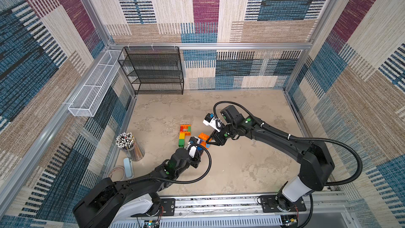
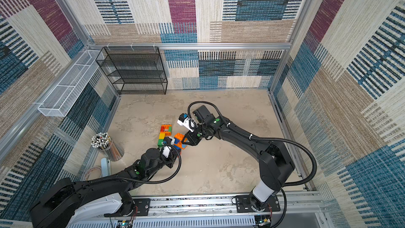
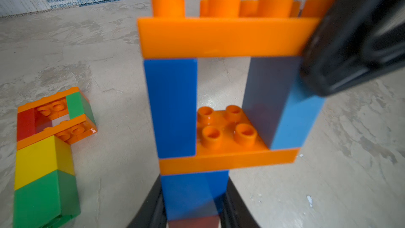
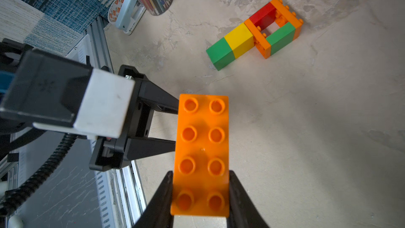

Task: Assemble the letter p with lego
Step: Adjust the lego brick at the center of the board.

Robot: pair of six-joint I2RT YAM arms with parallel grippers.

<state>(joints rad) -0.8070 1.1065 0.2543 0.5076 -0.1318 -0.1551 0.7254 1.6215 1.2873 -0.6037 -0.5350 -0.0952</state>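
- The table (image 1: 252,172) is read as a dial: 12 o'clock at the far wall, 6 o'clock at the arm bases.
- A black mesh shelf (image 1: 153,71) is set at 11 o'clock against the far wall. A white wire basket (image 1: 92,91) is fixed to the side wall at 10 o'clock.
- A pencil cup (image 1: 130,148) is placed at 9 o'clock by the table edge.
- The upright lego build (image 3: 171,106) is located near the table centre. Its two long orange bricks are joined by a blue column and a light blue column. A blue base brick (image 3: 195,200) is fitted under the lower orange one, with a red piece below it. Contact with the table cannot be told.
- The flat lego build (image 1: 182,137) is laid on the table just beside the upright one, at its 9 o'clock. A green and a yellow brick are followed by an orange, red and green ring.
- The right gripper (image 4: 200,176) is brought in from 3 o'clock. Its fingers are set narrow and clamped on one end of the top orange brick (image 4: 201,137).
- The left gripper (image 3: 194,182) is brought in from 7 o'clock. Its fingers are set narrow and pressed against both sides of the blue base brick.
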